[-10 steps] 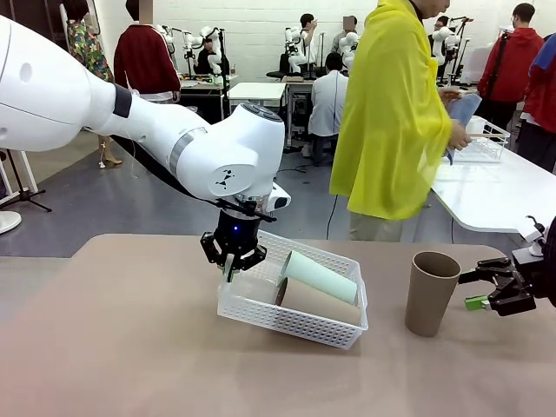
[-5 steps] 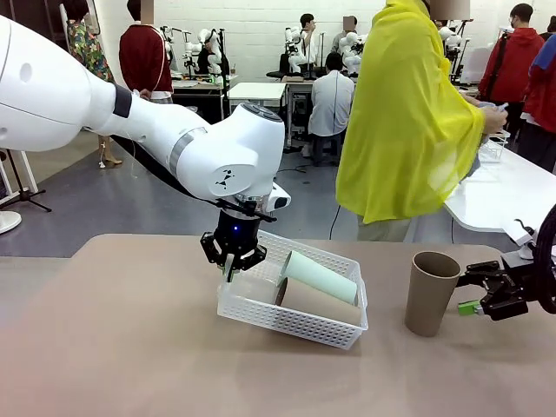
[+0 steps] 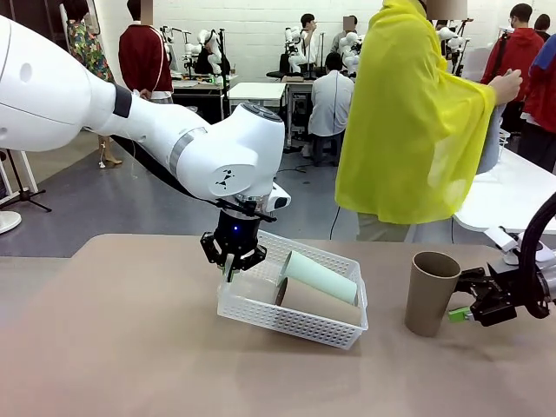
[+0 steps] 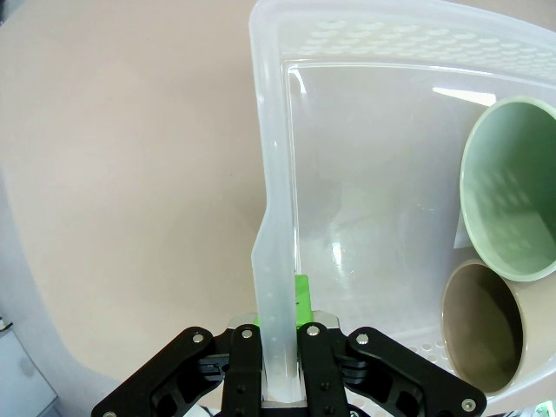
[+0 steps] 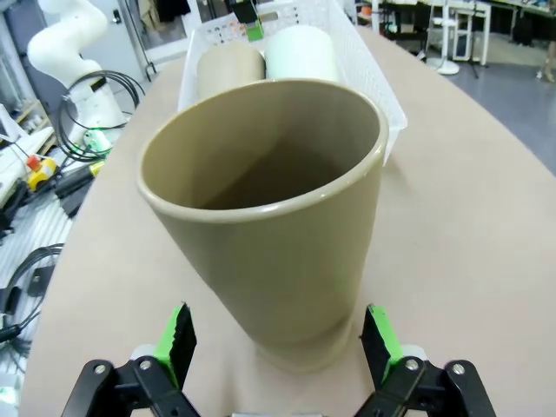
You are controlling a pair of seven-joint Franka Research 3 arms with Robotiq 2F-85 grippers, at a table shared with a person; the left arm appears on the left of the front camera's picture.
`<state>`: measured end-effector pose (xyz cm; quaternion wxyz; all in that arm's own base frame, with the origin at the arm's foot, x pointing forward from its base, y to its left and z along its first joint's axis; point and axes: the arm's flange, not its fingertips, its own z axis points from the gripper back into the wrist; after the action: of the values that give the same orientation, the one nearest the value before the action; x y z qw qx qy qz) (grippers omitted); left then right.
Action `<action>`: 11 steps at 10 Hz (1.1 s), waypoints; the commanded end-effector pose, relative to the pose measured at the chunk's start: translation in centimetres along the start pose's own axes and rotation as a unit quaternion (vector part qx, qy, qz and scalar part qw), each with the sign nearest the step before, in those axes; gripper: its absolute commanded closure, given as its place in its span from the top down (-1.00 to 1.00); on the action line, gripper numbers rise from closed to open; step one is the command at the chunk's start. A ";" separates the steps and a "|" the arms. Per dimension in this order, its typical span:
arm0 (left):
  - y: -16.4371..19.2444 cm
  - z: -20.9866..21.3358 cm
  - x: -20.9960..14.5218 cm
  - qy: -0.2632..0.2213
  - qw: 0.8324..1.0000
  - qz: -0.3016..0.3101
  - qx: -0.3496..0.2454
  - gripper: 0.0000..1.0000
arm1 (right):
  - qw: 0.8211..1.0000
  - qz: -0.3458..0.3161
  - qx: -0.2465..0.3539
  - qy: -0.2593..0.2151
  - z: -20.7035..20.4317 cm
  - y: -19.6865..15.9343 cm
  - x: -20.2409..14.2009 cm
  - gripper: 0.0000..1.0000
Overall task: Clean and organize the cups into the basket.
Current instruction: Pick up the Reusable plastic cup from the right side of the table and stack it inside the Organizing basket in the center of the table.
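The white lattice basket [image 3: 295, 323] sits mid-table with a mint green cup [image 3: 320, 276] and a brown cup [image 3: 314, 304] lying side by side in it. My left gripper [image 3: 232, 263] is shut on the basket's left rim [image 4: 273, 217], pinching the thin wall; beyond it are the mint cup [image 4: 508, 187] and brown cup [image 4: 482, 326], mouths toward me. A second brown cup [image 3: 430, 293] stands upright to the right of the basket. My right gripper [image 3: 460, 310] is open beside it. Its green pads [image 5: 178, 334] flank the cup's [image 5: 269, 208] base without touching.
A person in a yellow poncho [image 3: 408, 122] stands at the table's far edge, turned toward a white table [image 3: 512, 187] at the right. Bare tabletop [image 3: 122, 347] lies left of and in front of the basket. Cables and another arm [image 5: 74, 61] lie beyond the table edge.
My right gripper has slid left, closer to the upright brown cup. The person has turned and raised an arm. The left gripper and basket have not moved.
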<state>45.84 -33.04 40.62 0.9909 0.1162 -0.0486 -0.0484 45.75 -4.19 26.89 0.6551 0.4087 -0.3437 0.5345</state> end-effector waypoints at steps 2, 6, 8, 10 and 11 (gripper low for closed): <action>0.0 -0.1 -0.2 -0.004 1.000 -0.004 0.004 -1.00 | 1.000 0.015 0.021 0.006 -1.8 -1.3 -0.3 1.00; 0.0 -0.1 -0.2 -0.004 1.000 -0.004 0.004 -1.00 | 0.999 0.028 0.032 -0.001 -3.5 -1.7 0.1 1.00; 0.0 -0.1 -0.2 -0.004 1.000 -0.004 0.004 -1.00 | 0.999 0.038 0.036 -0.006 -3.6 -1.8 0.0 -0.20; 0.0 -0.1 -0.2 -0.004 1.000 -0.004 0.004 -1.00 | 0.999 0.043 0.030 -0.013 -3.3 -1.7 0.1 -1.00; 0.0 -0.1 -0.2 -0.004 1.000 -0.004 0.004 -1.00 | 0.998 0.045 0.029 -0.013 -3.2 -1.6 0.1 -0.30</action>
<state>45.84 -33.04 40.62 0.9909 0.1162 -0.0486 -0.0485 47.14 -1.34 25.57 0.6239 0.4176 -0.3386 0.5672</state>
